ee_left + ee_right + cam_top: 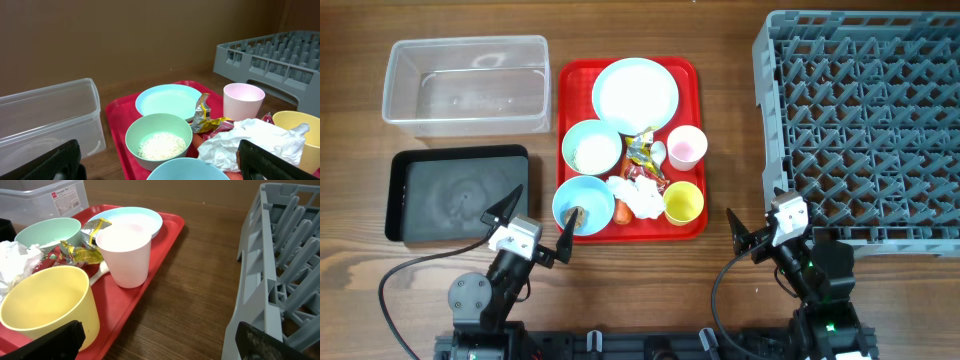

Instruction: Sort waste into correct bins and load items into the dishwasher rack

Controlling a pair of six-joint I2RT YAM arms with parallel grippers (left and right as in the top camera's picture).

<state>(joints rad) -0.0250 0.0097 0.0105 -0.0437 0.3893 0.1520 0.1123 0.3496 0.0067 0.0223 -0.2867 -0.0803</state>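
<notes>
Clear tub [466, 85], long axis left-right

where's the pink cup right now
In the overhead view the pink cup stands upright on the right side of the red tray, between the plate and the yellow cup.

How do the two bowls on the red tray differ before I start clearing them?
The far bowl holds loose white rice; the near bowl holds a small brown lump. The far bowl looks greener, the near bowl bluer. The far bowl sits just below the plate in the overhead view; the near bowl sits at the tray's front corner, nearest the robot. Both stand upright on the red tray.
</notes>
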